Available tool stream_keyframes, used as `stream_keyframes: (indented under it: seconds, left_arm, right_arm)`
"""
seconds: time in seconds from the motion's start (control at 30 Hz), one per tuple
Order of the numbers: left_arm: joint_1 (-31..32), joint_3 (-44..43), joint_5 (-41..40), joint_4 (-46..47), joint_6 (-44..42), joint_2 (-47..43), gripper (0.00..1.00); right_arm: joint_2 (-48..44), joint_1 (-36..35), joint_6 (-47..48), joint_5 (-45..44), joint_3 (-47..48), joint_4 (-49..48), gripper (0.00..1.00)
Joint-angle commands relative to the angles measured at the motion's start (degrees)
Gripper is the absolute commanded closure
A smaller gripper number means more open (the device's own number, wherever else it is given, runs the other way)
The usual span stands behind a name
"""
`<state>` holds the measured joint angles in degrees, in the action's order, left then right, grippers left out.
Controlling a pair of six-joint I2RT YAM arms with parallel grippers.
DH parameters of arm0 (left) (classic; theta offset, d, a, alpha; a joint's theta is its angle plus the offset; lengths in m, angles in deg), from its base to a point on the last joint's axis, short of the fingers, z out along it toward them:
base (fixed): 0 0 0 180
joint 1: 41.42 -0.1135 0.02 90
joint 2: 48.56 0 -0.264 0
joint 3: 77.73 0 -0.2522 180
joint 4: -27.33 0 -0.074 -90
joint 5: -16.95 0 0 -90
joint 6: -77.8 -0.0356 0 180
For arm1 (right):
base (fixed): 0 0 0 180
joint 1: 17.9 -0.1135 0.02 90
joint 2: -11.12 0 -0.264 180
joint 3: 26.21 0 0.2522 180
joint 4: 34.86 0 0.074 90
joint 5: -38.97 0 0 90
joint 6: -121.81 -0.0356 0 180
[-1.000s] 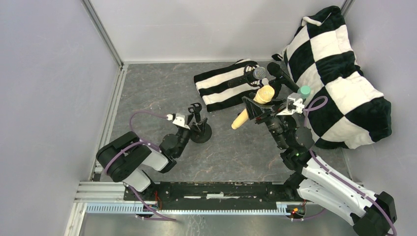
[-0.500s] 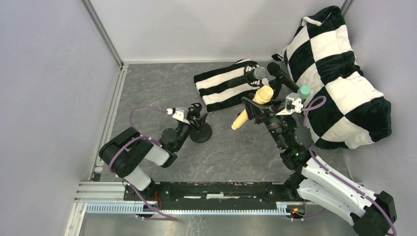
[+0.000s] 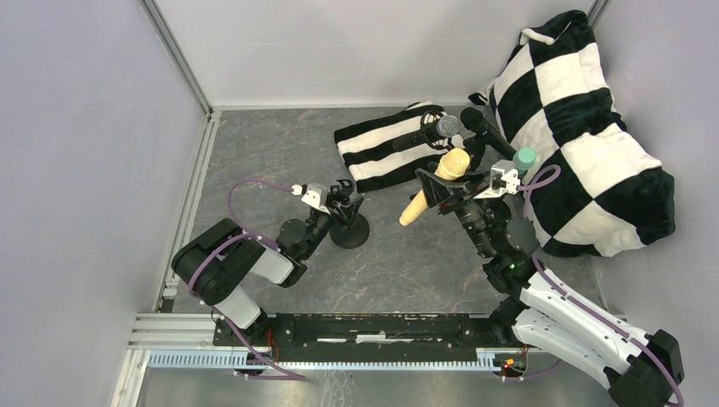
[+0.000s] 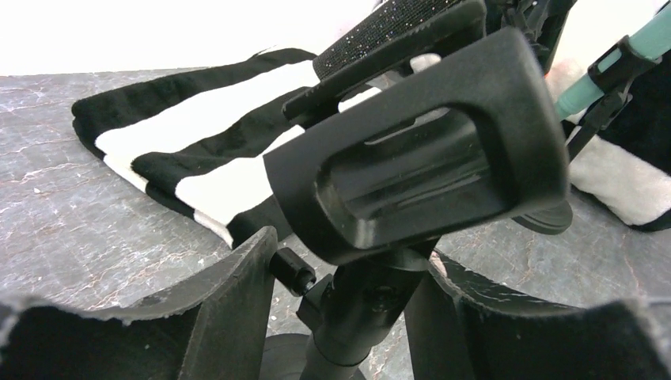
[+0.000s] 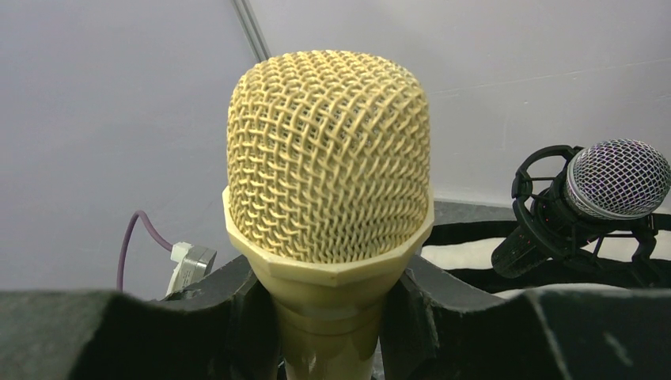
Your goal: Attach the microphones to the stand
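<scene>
Right gripper (image 3: 436, 191) tight on cream-yellow microphone (image 5: 328, 158) — head far-right, tail near-left; left gripper (image 4: 348, 309) astride stand (image 4: 419, 170), grip unclear.

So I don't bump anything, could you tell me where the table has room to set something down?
Bare table lies far left, between the side rail and the striped cloth, and near centre, between the empty stand and the right arm. Crowded: far right, around the cream-yellow microphone and checkered pillow.

I can read no writing, label, brand mark or number in any view: the cream-yellow microphone (image 5: 328, 158), black microphone stand (image 4: 419, 174), striped cloth (image 3: 381, 148) and checkered cushion (image 3: 585, 110) show none.
</scene>
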<state>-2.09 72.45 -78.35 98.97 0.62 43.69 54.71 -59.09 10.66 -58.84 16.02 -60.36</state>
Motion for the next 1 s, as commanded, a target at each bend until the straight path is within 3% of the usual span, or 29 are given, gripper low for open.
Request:
stream_keyframes:
  seconds: [0.0,0.6,0.87,0.97]
  left_arm:
    - [-0.04,-1.67,1.13,14.01,2.66,-1.04,0.36]
    - [-0.04,-3.01,1.81,10.24,1.27,-3.39,0.36]
    - [-0.04,-3.02,2.81,7.95,2.98,-3.68,0.57]
    - [-0.04,-3.15,3.93,7.07,4.64,-3.57,0.72]
  right_arm:
    - [-0.69,0.1,0.68,0.37,0.36,-1.61,1.0]
    - [-0.97,0.11,1.26,0.07,0.01,-1.28,1.0]
    - [-1.08,0.06,1.32,0.19,-0.23,-1.67,1.0]
    - [-1.57,0.11,1.49,-0.5,-0.85,-2.19,1.0]
